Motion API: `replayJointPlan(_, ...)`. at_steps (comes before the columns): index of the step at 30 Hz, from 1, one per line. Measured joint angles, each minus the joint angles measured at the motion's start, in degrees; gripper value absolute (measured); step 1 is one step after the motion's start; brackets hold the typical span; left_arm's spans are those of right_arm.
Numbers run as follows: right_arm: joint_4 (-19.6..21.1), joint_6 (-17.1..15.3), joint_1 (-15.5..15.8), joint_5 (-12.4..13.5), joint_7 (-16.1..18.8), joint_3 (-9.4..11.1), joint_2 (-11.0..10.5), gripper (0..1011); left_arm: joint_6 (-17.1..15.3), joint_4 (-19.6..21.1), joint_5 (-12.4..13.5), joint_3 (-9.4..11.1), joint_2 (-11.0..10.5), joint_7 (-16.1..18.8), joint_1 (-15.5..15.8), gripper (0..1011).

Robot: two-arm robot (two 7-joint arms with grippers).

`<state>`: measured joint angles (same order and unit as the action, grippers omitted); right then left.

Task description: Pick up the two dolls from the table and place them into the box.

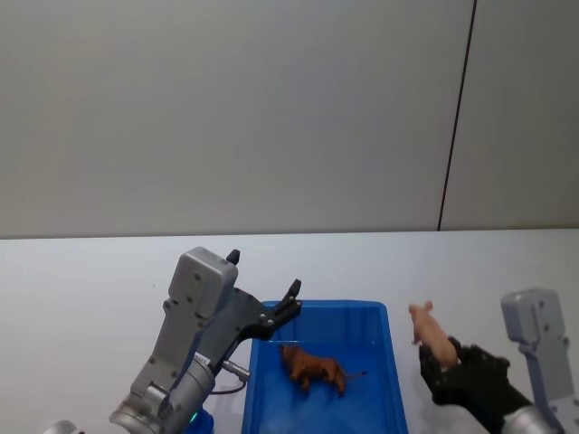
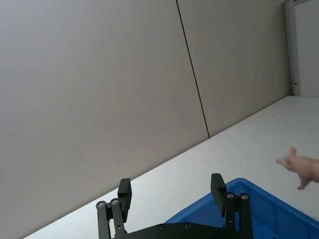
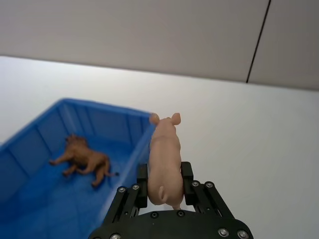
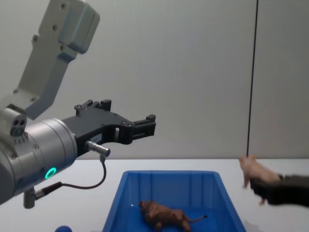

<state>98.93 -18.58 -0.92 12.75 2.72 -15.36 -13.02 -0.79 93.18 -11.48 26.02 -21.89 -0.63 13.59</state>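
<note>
Lower right, the right claw (image 1: 439, 357) grips the pale pink plastic pig (image 1: 429, 330) beside the bright blue rectangular plastic box (image 1: 335, 306), where the brown shaggy-maned lion (image 1: 312, 368) lies. The left claw (image 1: 264, 273) hangs open, empty, centre-left.

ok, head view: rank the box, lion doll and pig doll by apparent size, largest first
1. box, clearly largest.
2-3. lion doll and pig doll look about alike; the pig doll is held up in the right gripper, likely nearer the camera, so no ranking between them.
</note>
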Motion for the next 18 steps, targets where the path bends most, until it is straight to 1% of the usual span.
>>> replayJointPlan(7,1.94,0.3,-1.65,-1.37,1.88,-0.44,0.97,376,0.0,0.0,0.0,0.0,0.0,0.0,0.0,1003)
replayJointPlan(8,2.28,0.08,-2.43,-1.71,2.82,-0.68,1.47,376,0.0,0.0,0.0,0.0,0.0,0.0,0.0,1003)
replayJointPlan(9,2.34,-0.01,-2.67,-1.75,2.99,-0.75,1.64,376,0.0,0.0,0.0,0.0,0.0,0.0,0.0,1003)
replayJointPlan(17,1.55,-2.64,-5.17,-1.62,5.66,-1.61,3.78,380,0.0,0.0,0.0,0.0,0.0,0.01,0.0,1003)
replayJointPlan(18,1.42,-2.91,-5.31,-1.54,5.86,-1.67,3.91,418,0.0,0.0,0.0,0.0,0.0,0.0,0.0,1003)
